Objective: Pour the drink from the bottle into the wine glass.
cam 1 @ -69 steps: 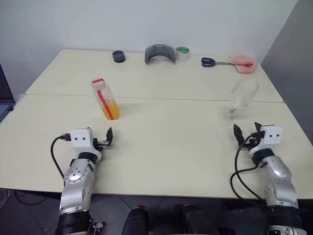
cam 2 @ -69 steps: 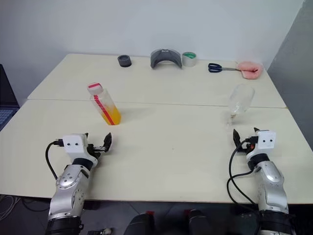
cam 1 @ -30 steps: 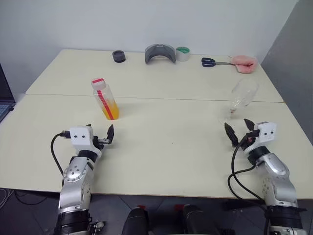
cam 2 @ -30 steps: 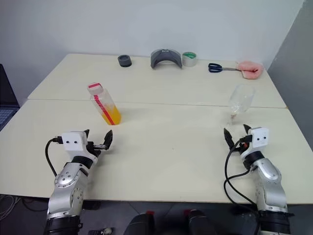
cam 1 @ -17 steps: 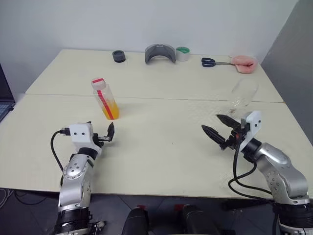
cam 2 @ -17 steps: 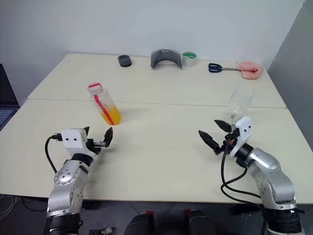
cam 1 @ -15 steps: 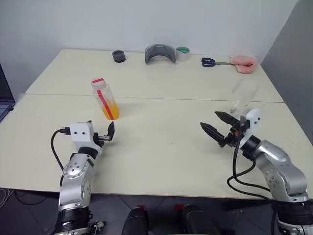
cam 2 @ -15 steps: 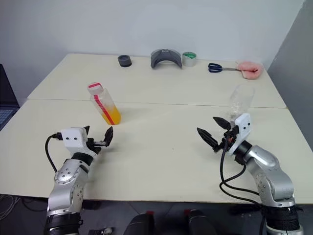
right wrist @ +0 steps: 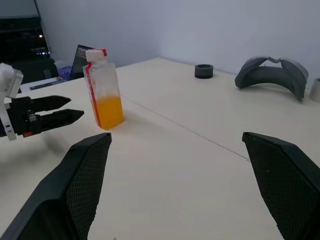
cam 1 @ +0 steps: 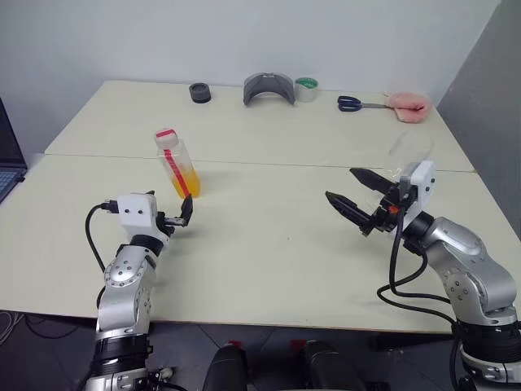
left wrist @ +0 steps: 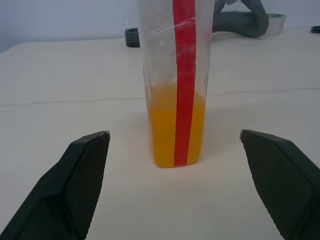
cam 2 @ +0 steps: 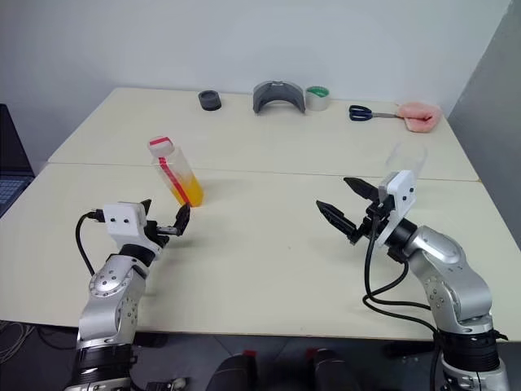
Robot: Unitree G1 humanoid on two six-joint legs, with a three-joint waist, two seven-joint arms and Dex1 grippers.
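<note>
Right pincer has swung up and toward the middle since a second ago and now points leftward across the surface; its fingers are spread wide, nothing between them. Left pincer sits nearly where it was, low over the surface, also spread wide and empty, aimed at the bottle.

Bottle stands upright on the left half of the surface, just beyond the left pincer and clear of it. Red-and-white cap on. Red vertical label strip runs down the face toward the left wrist camera; no writing can be read on it. Orange-yellow drink fills roughly the lower part of the body; upper part is clear and fogged.

Wine glass stands on the right side, behind the right wrist, partly hidden by the white camera block there; only the bowl can be made out.

Along the far edge, left to right: small dark ring, grey curved piece, tape roll with green core, blue-handled scissors, pink cloth. Laptop edge at the far left. No brand marks legible anywhere.
</note>
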